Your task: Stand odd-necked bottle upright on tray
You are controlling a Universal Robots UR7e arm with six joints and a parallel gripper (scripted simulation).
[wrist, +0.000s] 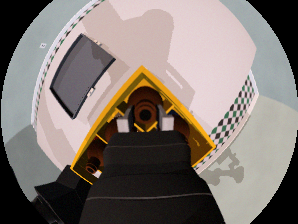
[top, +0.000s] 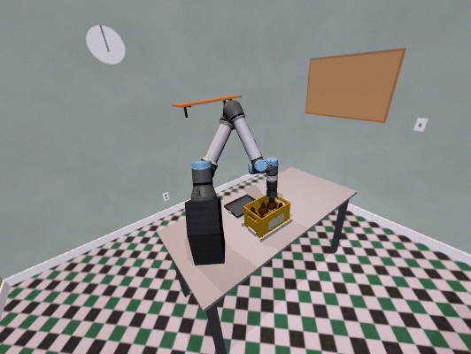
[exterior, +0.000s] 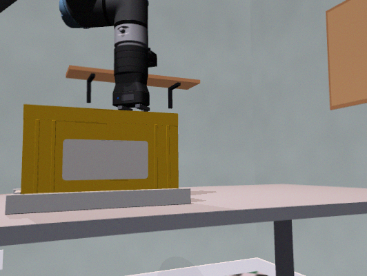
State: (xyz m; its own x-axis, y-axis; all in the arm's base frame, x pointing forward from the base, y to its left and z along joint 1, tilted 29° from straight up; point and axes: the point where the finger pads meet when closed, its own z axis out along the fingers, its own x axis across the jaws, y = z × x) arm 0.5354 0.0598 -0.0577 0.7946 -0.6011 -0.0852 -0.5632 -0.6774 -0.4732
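Observation:
The yellow crate (top: 251, 224) (exterior: 103, 131) (wrist: 142, 71) holds brown bottles. My gripper (top: 272, 196) (exterior: 134, 108) (wrist: 145, 111) points straight down over the crate's far corner. It is shut on a brown bottle (wrist: 145, 114), with one finger on each side of the neck. This bottle is upright and inside the crate. Another bottle (wrist: 91, 166) stands near the opposite end in the wrist view; the gripper body hides much of the others. More bottle tops (top: 263, 208) show in the top view. Neck thicknesses cannot be compared here. The dark tray (top: 240, 205) (wrist: 82, 75) is empty.
The crate's walls rise close around the held bottle. A low light-grey edging (exterior: 103, 203) runs along the crate's foot. The tray lies beside the crate's long side, with its raised rim a short gap away. A wall shelf (top: 206, 101) (exterior: 172, 81) is in the background.

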